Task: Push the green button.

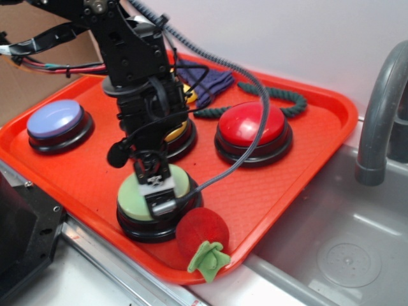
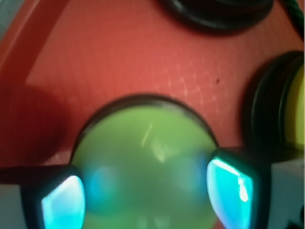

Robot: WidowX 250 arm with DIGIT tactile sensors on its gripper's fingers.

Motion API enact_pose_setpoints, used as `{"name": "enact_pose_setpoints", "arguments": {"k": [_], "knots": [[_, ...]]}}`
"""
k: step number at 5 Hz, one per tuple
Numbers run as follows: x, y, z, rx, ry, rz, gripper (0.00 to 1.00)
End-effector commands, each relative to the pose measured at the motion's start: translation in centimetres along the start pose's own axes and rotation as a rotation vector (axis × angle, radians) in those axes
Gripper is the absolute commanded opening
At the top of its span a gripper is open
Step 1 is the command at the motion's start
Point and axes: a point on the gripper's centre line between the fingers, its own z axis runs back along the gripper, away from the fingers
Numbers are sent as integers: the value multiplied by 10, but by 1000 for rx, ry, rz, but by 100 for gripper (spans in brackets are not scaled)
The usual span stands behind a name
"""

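The green button (image 1: 131, 196), a pale-green dome on a black base, sits at the front of the red tray (image 1: 76, 172). My gripper (image 1: 155, 185) points straight down on top of the dome, seemingly touching it. In the wrist view the green button (image 2: 145, 157) fills the lower middle of the frame. My gripper (image 2: 147, 195) is open there. Its teal-lit fingertips (image 2: 231, 191) stand wide apart over the dome's left and right sides, with nothing clamped between them.
On the tray are a red button (image 1: 252, 127), a lilac-blue button (image 1: 56, 120), a yellow button (image 1: 180, 132) half hidden behind the arm, a red plush ball (image 1: 201, 233) with a green leaf beside the green button, a dark rope (image 1: 274, 95) and a purple cloth (image 1: 213, 83). A sink (image 1: 344, 248) and faucet (image 1: 379, 115) lie to the right.
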Motion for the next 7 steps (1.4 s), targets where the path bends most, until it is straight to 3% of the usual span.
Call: {"name": "enact_pose_setpoints", "arguments": {"k": [1,3,7], "knots": [[-2,-8,9,-18,66,-33,100],[13,-6,44,-14,59,-45,100],[14,-4,78,43,25,-35,100]]}}
